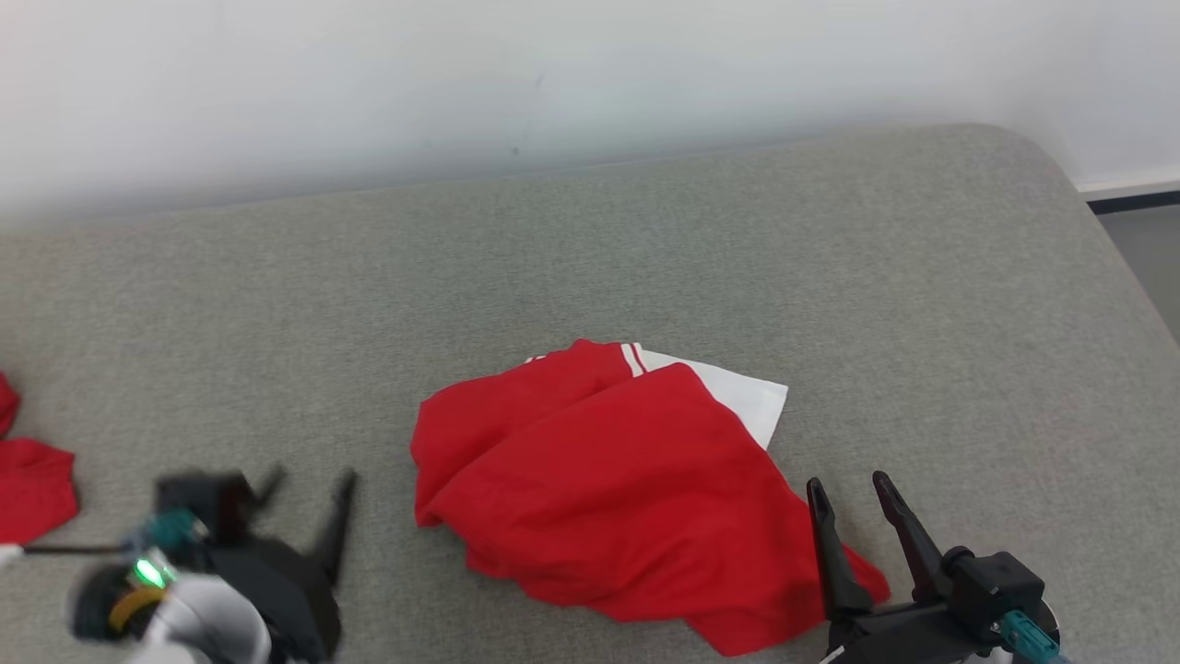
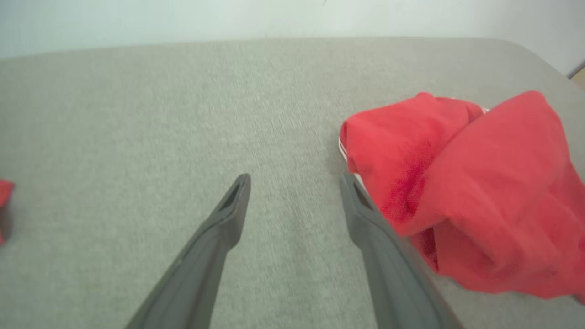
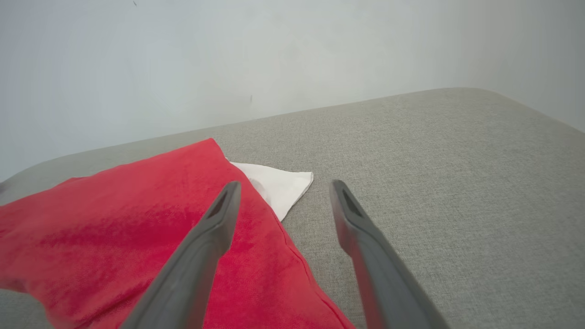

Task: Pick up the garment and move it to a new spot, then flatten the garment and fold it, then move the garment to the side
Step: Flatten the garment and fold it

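The garment is red with a white panel and white stripes, lying in a loose folded heap on the grey cushion. It fills the right side of the left wrist view and the left of the right wrist view. My left gripper hovers open to the garment's left, nothing between its fingers. My right gripper is open at the garment's lower right corner, one finger over the red cloth, the other over bare cushion.
Another red cloth lies at the cushion's far left edge. A white wall runs behind the cushion. The cushion's right edge drops to a grey floor. Bare cushion lies behind and to the right of the garment.
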You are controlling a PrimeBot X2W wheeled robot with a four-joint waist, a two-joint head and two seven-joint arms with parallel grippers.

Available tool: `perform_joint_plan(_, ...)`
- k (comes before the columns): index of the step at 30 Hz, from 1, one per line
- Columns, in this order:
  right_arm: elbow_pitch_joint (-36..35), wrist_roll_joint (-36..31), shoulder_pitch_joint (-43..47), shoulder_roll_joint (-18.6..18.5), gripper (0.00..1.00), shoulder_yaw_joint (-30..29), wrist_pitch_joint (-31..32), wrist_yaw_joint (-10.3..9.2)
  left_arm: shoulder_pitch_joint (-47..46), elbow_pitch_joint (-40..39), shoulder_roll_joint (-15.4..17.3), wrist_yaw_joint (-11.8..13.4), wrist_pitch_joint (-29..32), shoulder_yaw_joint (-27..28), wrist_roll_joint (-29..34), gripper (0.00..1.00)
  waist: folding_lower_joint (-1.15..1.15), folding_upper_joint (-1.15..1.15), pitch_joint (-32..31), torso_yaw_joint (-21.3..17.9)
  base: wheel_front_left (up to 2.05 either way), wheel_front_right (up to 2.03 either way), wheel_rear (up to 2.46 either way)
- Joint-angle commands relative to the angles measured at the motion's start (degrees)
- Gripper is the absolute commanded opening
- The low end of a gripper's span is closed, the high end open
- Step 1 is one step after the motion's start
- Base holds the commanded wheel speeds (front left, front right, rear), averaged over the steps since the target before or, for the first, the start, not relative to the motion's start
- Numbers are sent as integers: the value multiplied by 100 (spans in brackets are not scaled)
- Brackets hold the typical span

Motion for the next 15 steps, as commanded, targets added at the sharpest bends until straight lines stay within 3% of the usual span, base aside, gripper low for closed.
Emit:
perform_joint_plan(1,-18,47,13,-4,100,9,-18,5,-181,-246,167,270,112,115,226,100,0,0,30,-75,0,0,0)
perform_joint_plan(4,-13,60,-34,-25,100,52,-11,5,-594,-693,189,462,457,71,403,100,0,0,79,-213,0,0,0)
perform_joint_plan(7,-25,68,-133,-23,100,92,-11,5,-1134,-714,72,309,910,-206,418,100,0,0,180,-432,0,0,0)
perform_joint_plan(10,-43,77,-178,-20,100,107,-27,5,-1734,-250,-242,142,1240,-457,368,100,0,0,308,-689,0,0,0)
perform_joint_plan(15,-29,124,-291,-6,100,204,-43,5,-2573,882,-683,74,1438,-652,428,100,0,0,567,-1260,0,0,0)
